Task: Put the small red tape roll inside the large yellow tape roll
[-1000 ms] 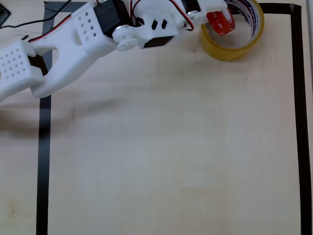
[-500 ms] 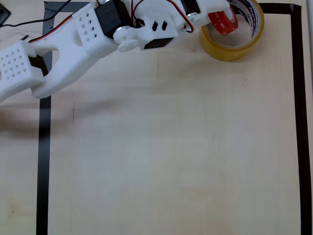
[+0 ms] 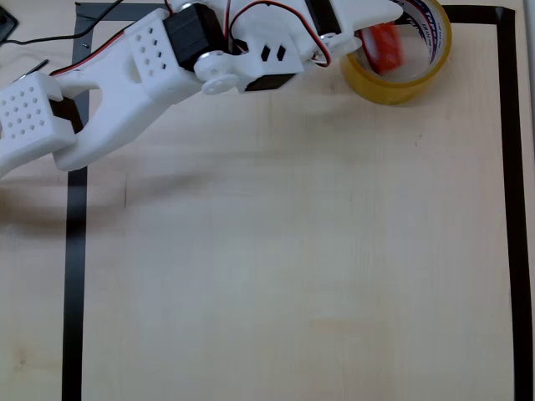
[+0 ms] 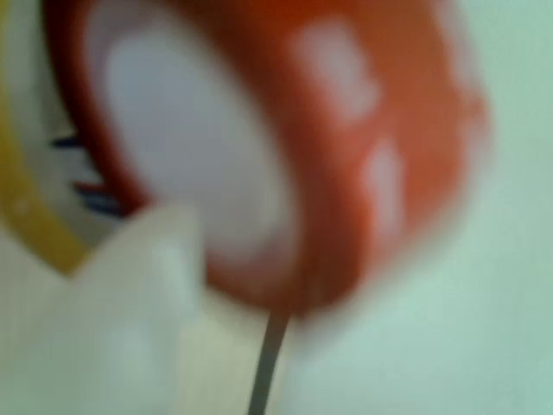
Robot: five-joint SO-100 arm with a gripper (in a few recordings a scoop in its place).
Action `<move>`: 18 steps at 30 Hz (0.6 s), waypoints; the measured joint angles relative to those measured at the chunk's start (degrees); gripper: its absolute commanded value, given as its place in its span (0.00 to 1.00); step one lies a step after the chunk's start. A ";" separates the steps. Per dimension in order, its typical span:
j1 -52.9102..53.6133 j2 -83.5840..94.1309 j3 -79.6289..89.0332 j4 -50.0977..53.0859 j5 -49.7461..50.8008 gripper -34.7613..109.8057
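Observation:
The large yellow tape roll (image 3: 393,88) lies flat at the top right of the overhead view, inside the taped corner. The small red tape roll (image 3: 384,48) stands on edge, tilted, within the yellow roll's opening. My gripper (image 3: 374,32) reaches in from the left and is opening at the red roll. In the blurred wrist view the small red tape roll (image 4: 346,156) fills the frame, with one white finger (image 4: 138,294) at its white core. A strip of the yellow roll (image 4: 26,207) shows at the left edge.
A black tape border (image 3: 75,276) frames the light wooden table (image 3: 292,251); its right strip (image 3: 518,209) runs close to the yellow roll. My white arm (image 3: 125,75) crosses the top left. Dark cables (image 3: 33,42) lie beyond the border at the upper left.
The gripper has opened, and the red roll has settled deeper into the yellow roll's opening and turned more onto its edge. The arm shifted slightly down in the view.

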 measured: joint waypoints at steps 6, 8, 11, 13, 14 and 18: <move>0.35 0.00 0.00 0.00 0.00 0.41; 0.70 0.00 0.00 0.35 0.00 0.40; 0.88 0.00 0.00 1.05 0.00 0.31; 1.14 0.53 0.00 1.49 0.00 0.24; 1.49 1.05 0.00 2.02 0.00 0.24; 2.02 8.00 0.00 6.06 0.00 0.24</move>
